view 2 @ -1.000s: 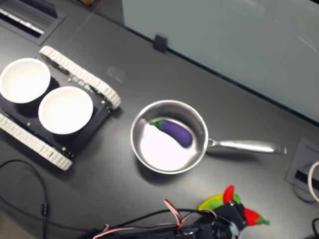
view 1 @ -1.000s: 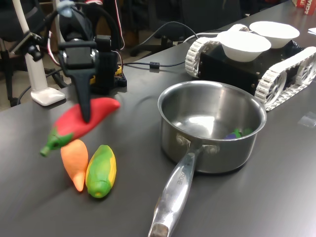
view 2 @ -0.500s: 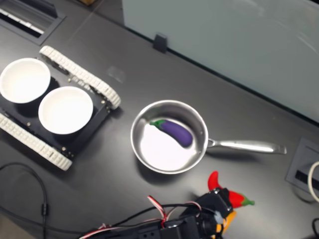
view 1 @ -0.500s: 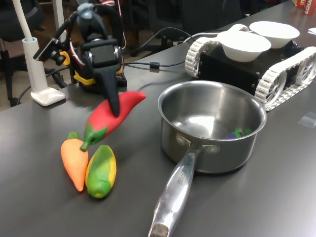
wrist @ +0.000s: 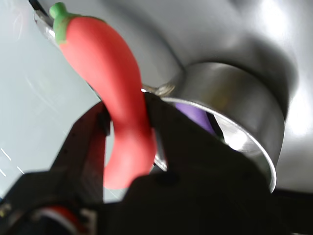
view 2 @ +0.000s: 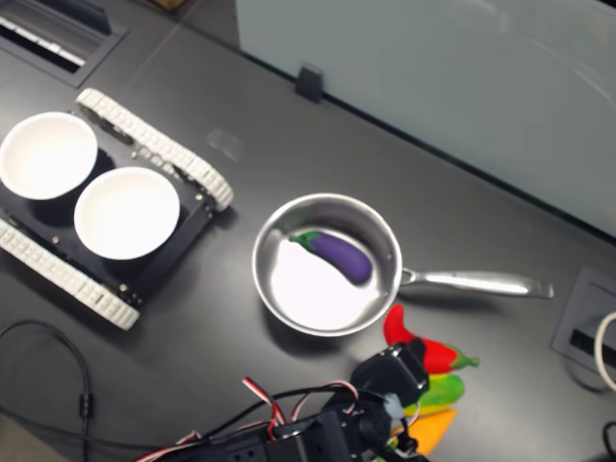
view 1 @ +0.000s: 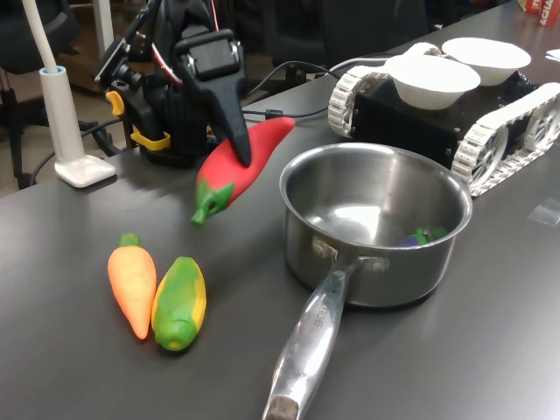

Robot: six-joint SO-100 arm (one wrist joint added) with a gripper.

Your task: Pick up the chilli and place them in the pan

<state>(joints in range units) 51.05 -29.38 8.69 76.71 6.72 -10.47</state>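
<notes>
The chilli (view 1: 238,166) is clamped in the tool (view 1: 241,150), lifted off the surface (view 1: 79,367). It is held just left of the pan (view 1: 376,229) in the first exterior view.

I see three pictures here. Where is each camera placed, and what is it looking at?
Wrist view: rides on the arm behind the tool, looking along the held chilli to the pan.
First exterior view: raised above the table, looking down at an angle across the pan, carrot and corn; arm and tool show.
Second exterior view: overhead, looking down; the tool shows at the bottom edge.
All share chilli and pan.
</notes>
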